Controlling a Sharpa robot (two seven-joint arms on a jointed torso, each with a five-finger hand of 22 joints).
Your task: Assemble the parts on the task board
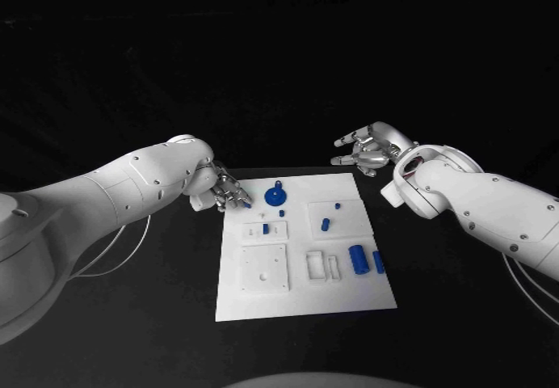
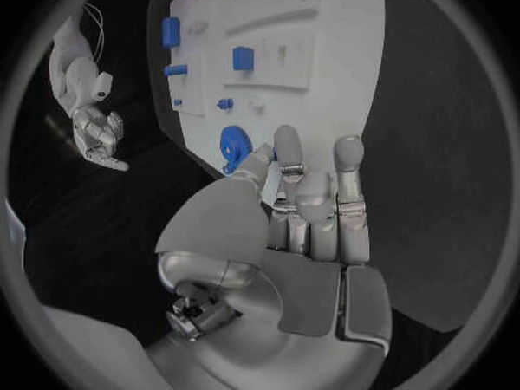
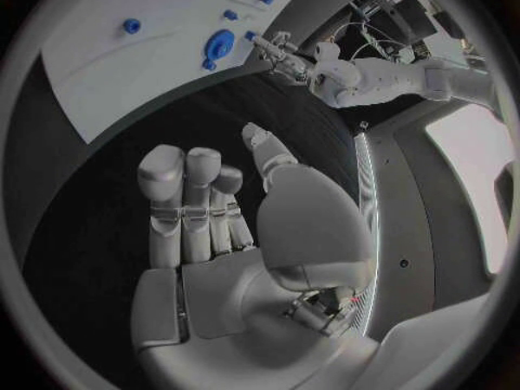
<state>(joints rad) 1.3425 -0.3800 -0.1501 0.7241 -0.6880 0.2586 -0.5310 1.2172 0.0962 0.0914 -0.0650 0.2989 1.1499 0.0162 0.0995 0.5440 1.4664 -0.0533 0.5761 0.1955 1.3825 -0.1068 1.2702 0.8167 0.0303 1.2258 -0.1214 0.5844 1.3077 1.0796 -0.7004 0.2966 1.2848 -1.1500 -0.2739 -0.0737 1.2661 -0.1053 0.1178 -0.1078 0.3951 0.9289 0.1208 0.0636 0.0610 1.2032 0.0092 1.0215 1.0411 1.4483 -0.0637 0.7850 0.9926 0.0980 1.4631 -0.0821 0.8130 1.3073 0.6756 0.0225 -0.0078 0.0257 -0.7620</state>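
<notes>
Blue parts [image 1: 360, 262] lie on the unlabelled task board [image 1: 305, 301], no writing legible.

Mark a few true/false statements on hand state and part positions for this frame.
1. The left hand holds a blue part. False: it holds nothing, fingers apart, at the task board's far left corner.
2. The right hand is off the board, over the black table. True.
3. The round blue part lies at the board's near edge. False: it lies near the far edge.
4. Two blue cylinders sit toward the board's right side. True.
</notes>
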